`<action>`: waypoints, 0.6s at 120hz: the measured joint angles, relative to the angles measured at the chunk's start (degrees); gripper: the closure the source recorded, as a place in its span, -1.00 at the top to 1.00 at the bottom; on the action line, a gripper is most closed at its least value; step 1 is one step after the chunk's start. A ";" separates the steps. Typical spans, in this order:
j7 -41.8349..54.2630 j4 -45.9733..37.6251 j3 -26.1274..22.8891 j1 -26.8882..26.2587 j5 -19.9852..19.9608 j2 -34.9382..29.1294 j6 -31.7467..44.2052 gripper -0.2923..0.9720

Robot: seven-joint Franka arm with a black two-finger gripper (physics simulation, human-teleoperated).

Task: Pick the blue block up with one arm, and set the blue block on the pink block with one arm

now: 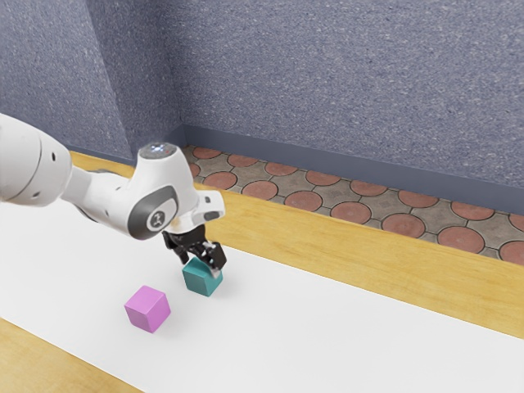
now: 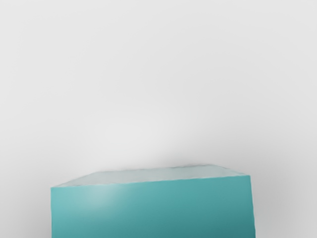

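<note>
The arm reaches in from the exterior view's left over the table, whose white top runs between two wooden strips. Its gripper points down and sits right on the top of the blue block, which looks teal. Whether the gripper pinches the block or merely straddles it cannot be told, nor whether the block rests on the white top or hangs just off it. The blue block is near the far edge of the white top, close to the far wooden strip. The pink block stands apart from it, toward the near edge and a little to the exterior view's left, bare on top. In the wrist view the blue block is close under the hand, its top and a pale sliver of one side face showing, with the table beyond it. Past the table lie a tiled floor and a grey-blue wall.
</note>
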 joint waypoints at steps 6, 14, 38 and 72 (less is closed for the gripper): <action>-0.20 -0.06 -0.09 0.39 0.04 0.44 0.64 0.52; -0.43 -0.17 -0.18 0.63 0.07 0.91 1.29 0.52; -0.94 -0.99 -2.20 3.03 -0.08 1.91 2.34 0.52; -0.98 -0.84 -2.61 3.30 0.08 1.54 2.46 0.35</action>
